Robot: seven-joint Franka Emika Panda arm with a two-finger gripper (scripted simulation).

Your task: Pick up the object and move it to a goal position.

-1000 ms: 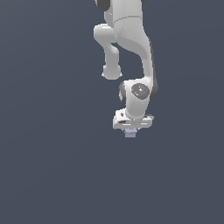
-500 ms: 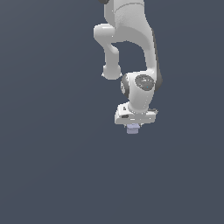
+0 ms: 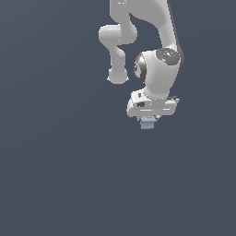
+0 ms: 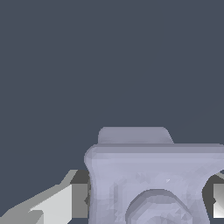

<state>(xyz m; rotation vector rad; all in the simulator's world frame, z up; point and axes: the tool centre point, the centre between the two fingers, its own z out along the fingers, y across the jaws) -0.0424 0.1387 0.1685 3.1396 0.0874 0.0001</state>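
The object [image 3: 147, 123] is a small pale lavender-grey block. In the exterior view it hangs just under the white gripper [image 3: 148, 120], much narrower than the hand above it. In the wrist view the object [image 4: 153, 175] fills the near field, with a rounded hollow in its face. A fingertip [image 4: 65, 203] presses one side and another shows at the opposite edge. The gripper is shut on the object and holds it in the air. No goal marker shows in either view.
The white arm [image 3: 156, 69] rises toward the top of the exterior view. A plain dark grey-blue surface [image 3: 55, 175] fills everything else.
The arm has moved the gripper and the held object a little to the exterior view's right and slightly up. The grip has not changed.
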